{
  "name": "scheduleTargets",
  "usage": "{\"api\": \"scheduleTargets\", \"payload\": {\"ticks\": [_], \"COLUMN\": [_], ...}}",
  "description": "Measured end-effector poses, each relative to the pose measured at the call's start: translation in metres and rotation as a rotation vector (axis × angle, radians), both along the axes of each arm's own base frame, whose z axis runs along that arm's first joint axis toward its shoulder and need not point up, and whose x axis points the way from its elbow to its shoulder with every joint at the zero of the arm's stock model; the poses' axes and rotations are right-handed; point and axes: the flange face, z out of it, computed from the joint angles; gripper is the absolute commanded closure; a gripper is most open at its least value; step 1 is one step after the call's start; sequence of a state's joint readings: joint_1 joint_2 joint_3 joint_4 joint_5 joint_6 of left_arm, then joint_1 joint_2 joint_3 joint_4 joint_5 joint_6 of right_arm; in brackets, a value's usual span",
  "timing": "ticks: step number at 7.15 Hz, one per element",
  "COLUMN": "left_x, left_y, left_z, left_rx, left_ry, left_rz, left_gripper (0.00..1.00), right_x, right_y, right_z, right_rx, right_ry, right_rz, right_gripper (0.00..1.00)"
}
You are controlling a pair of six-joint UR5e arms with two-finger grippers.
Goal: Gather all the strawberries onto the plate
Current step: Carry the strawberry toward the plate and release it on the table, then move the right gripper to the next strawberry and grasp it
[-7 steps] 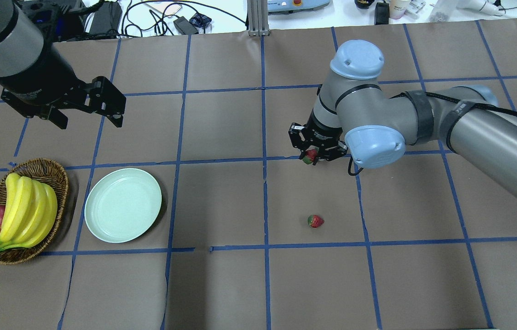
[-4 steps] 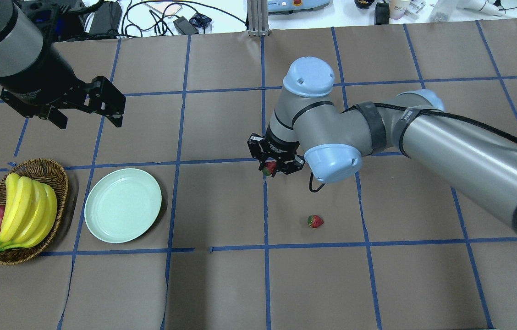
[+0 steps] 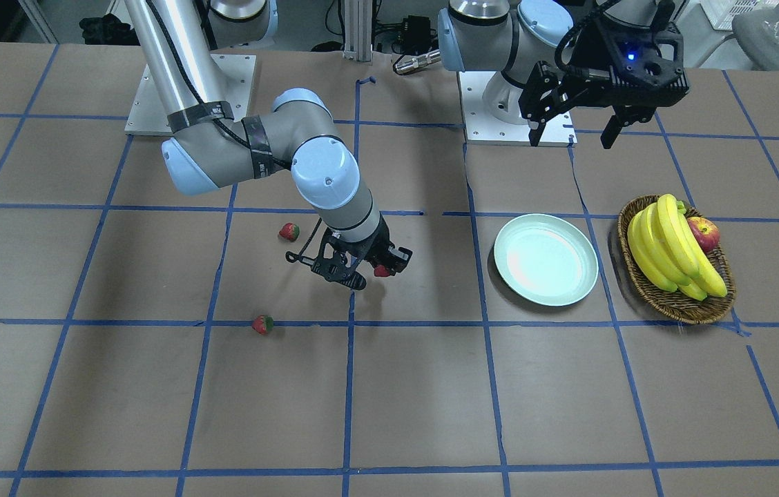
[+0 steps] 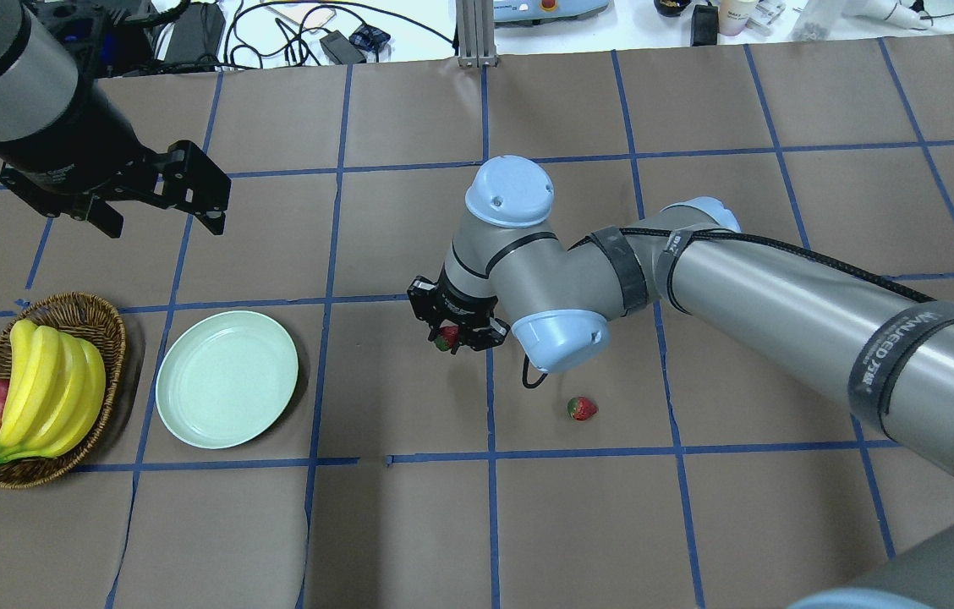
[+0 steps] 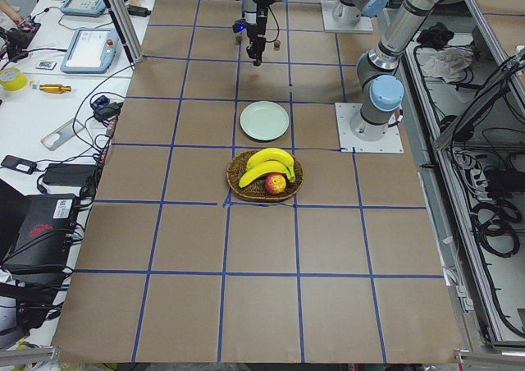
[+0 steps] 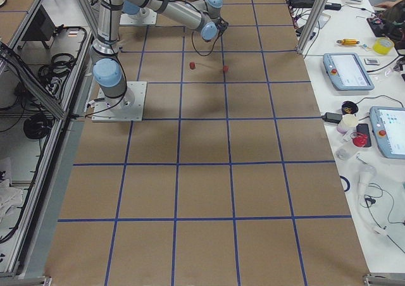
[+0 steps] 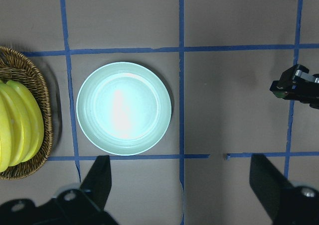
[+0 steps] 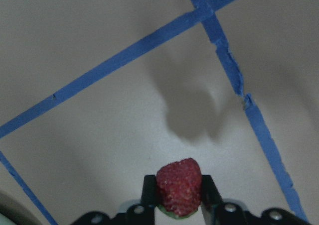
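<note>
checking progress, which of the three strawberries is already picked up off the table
The strawberry clamped in the right gripper, held above the table short of the plate. The other two strawberries lie loose on it.

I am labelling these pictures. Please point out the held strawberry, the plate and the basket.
held strawberry (image 8: 179,185): right wrist view, its red body.
plate (image 4: 227,378): overhead view, its bare centre.
basket (image 4: 75,303): overhead view, its wicker rim.

Silver-grey right arm (image 4: 781,317), pale-blue joint caps (image 4: 509,189); black straps (image 4: 623,272), black cable (image 4: 790,249); black left claw (image 3: 571,140)
</note>
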State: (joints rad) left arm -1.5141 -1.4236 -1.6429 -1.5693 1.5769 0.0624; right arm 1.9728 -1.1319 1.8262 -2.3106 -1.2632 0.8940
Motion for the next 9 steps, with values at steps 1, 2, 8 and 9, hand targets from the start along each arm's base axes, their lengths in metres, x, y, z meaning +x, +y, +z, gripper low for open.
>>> {"api": "scheduleTargets", "payload": {"ticks": [1, 2, 8, 9], "left_x": [0.000, 0.000, -0.002, -0.005], "left_y": [0.000, 0.000, -0.006, -0.013], "left_z": [0.000, 0.000, -0.010, -0.018], "left_rx": [0.000, 0.000, 0.002, -0.005], "left_ry": [-0.001, -0.001, 0.004, 0.009], "left_rz": [0.000, 0.000, 0.034, 0.073], "left_gripper": [0.00, 0.00, 0.00, 0.00], "right_x": [0.001, 0.001, -0.103, -0.130], "right_y": [0.001, 0.001, -0.044, -0.057], "right_z": [0.000, 0.001, 0.037, 0.034], "right_rx": [0.001, 0.002, -0.113, -0.094], "right_ry": [-0.003, -0.004, 0.247, 0.256], "right_rz": [0.004, 0.003, -0.123, -0.211], "right_gripper": [0.00, 0.00, 0.01, 0.01]}}
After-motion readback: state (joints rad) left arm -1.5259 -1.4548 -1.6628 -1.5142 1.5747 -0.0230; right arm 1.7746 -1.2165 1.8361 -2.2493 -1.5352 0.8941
